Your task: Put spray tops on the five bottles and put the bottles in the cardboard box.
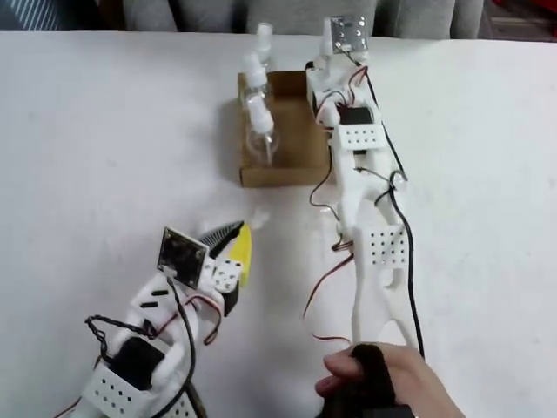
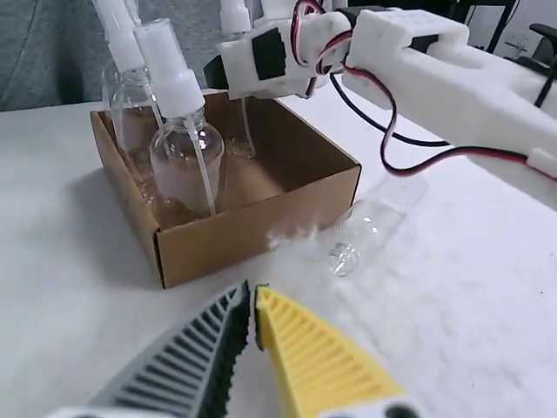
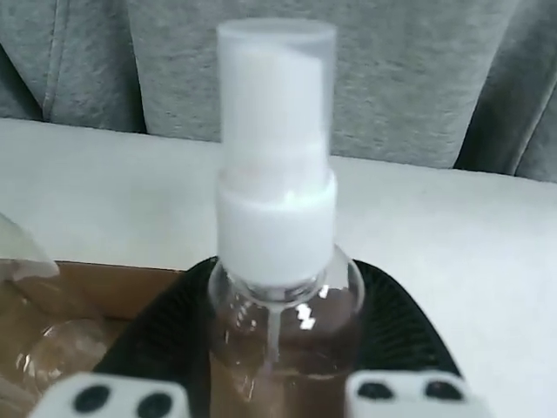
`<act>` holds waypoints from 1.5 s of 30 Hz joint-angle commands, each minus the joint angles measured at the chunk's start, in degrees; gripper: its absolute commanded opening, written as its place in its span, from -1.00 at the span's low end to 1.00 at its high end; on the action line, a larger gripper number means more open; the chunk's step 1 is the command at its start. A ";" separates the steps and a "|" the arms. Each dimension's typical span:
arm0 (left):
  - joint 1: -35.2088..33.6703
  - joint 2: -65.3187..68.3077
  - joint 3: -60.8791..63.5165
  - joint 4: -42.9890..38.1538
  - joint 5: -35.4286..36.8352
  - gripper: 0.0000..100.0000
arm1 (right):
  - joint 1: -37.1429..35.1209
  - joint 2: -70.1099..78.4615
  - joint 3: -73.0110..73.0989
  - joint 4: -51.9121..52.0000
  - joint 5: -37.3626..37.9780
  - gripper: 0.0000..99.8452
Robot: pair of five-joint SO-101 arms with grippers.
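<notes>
Right wrist view: bottle (image 3: 280, 341) (spray-topped)

Spray-topped bottles (image 1: 258, 117) stand along one side of the cardboard box (image 1: 291, 152). My right arm (image 1: 357, 157) stretches alongside it, and my left claw (image 1: 233, 242) is over the desk (image 1: 104, 131) nearby.
</notes>
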 commanded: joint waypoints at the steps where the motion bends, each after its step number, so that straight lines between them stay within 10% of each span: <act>1: -0.40 -0.31 0.00 0.00 -0.53 -0.96 | -0.48 -2.24 -1.67 1.27 0.44 -0.76; 45: -0.48 -0.31 0.00 0.26 -3.69 -0.96 | 0.84 -4.88 -1.49 7.43 0.18 -0.77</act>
